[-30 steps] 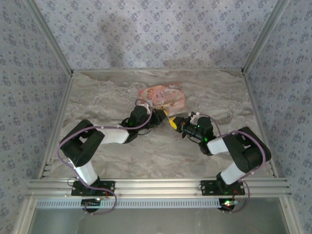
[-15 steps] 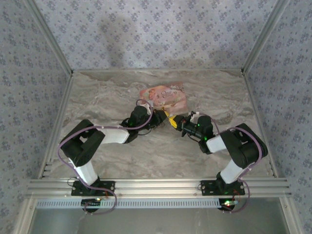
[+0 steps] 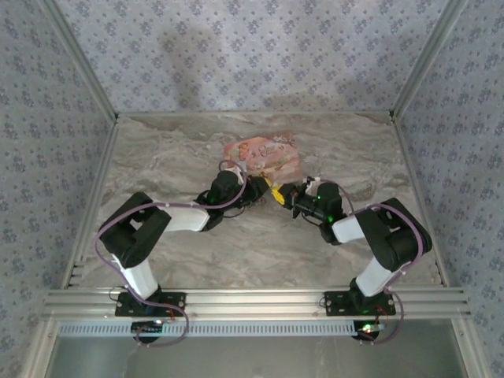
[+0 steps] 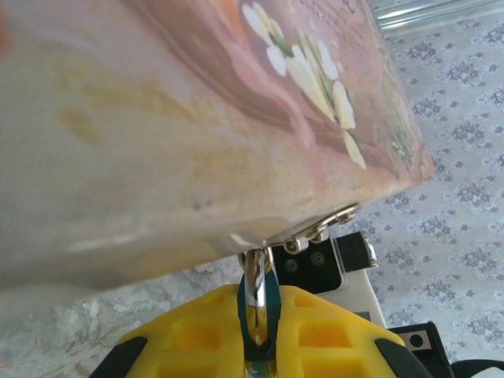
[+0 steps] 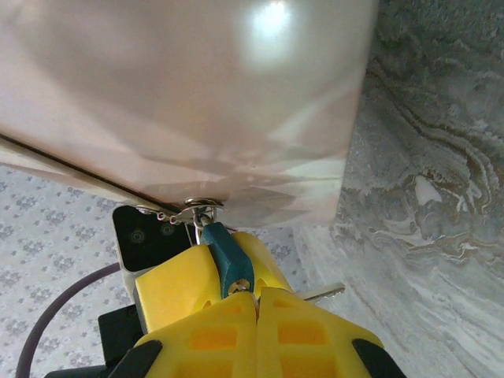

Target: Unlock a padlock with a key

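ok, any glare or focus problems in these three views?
Right wrist: a bright glare spot on the tin, while the padlock reads sharp. Left wrist: the tin's near left side is blurred, its flower print and the padlock's silvery end clearer. Top external: even light, soft shadows on the back wall.

Padlock mostly hidden between pads at 6 o'clock, tin box blurred, cropped, possible key sliver at 3 o'clock
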Robot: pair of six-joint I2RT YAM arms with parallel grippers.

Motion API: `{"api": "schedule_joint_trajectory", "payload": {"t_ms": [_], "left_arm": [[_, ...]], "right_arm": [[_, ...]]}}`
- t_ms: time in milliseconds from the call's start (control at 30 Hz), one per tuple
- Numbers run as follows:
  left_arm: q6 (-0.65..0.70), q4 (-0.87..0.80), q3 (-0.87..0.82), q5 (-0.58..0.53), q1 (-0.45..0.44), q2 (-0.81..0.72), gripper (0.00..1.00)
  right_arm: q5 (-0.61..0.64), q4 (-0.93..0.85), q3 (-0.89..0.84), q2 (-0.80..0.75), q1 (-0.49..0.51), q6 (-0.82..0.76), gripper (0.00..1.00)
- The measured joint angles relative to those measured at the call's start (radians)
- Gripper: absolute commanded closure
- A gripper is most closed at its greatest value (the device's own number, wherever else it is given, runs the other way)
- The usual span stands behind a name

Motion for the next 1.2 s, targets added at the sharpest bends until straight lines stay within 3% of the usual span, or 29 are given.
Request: {"api": "schedule_joint_trajectory", "payload": {"t_ms": [567,967,1200], "left_arm": [[-0.064,0.011,0.013,-0.106,-0.044,0.052,1.0],[-0.056,0.002,0.016,-0.119,-0.044,0.05,1.0],[0.026,-0.112,0.016,-0.067,-0.044,-0.01,1.0]], "right_arm": [[0.031,-0.139,0.033,-0.004,-0.005,-0.043,1.0],[0.033,-0.161,0.047,-0.004,-0.005,-0.047,1.0],[-0.009,-0.141,-0.005,-0.04,-0.01,-0.064,0.79]]}}
